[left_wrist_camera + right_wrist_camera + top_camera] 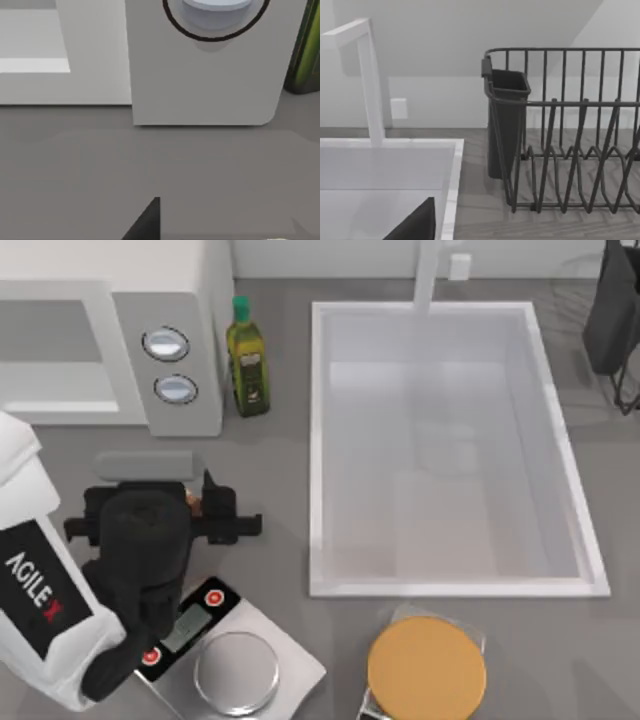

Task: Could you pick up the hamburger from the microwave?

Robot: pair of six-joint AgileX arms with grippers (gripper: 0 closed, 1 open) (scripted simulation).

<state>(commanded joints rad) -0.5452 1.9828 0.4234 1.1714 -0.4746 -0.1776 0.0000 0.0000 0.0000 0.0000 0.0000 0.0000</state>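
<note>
Bare grey countertop (270, 455) left open between white boxy microwave (190, 300) and white scale with red buttons (245, 640). Strip partly taken up by left black gripper (195, 502) and its arm. Microwave's pale cavity (50, 350) seen open at front. Green glass oil bottle (247, 360) stood just beside microwave's dial panel, narrowing gap toward white rectangular sink (450, 320). Flat orange disc (427, 668) lies near sink's front rim.

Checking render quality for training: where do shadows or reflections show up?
Top view: the left gripper casts a soft shadow in front of the microwave; the sink shows faint reflections. Left wrist view: a faint shadow lies under the microwave's panel. Right wrist view: even light on the dish rack.
</note>
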